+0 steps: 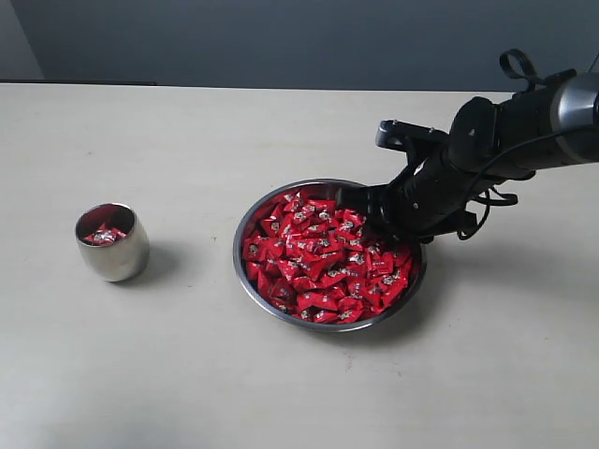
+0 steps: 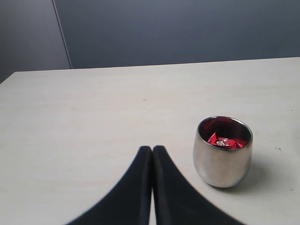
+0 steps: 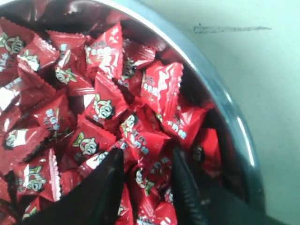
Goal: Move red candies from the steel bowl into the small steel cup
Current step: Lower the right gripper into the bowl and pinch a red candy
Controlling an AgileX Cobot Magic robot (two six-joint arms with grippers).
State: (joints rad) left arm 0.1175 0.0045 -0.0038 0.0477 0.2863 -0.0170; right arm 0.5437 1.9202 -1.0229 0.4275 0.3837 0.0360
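Red candies (image 1: 323, 257) are heaped in the steel bowl (image 1: 238, 245), wrappers lying every which way, no common long axis. Right gripper (image 3: 146, 157) is down in the pile at the bowl's 2 o'clock edge, jaws apart with candies filling the gap; can't tell if it's pinching. Bowl wall is close beside one finger, so I'd lift straight up. Small steel cup (image 1: 112, 245) sits at 9 o'clock from the bowl, well apart, bare table (image 1: 187, 374) between, few candies inside. Left gripper (image 2: 152, 149) is closed on nothing, well away from the cup.
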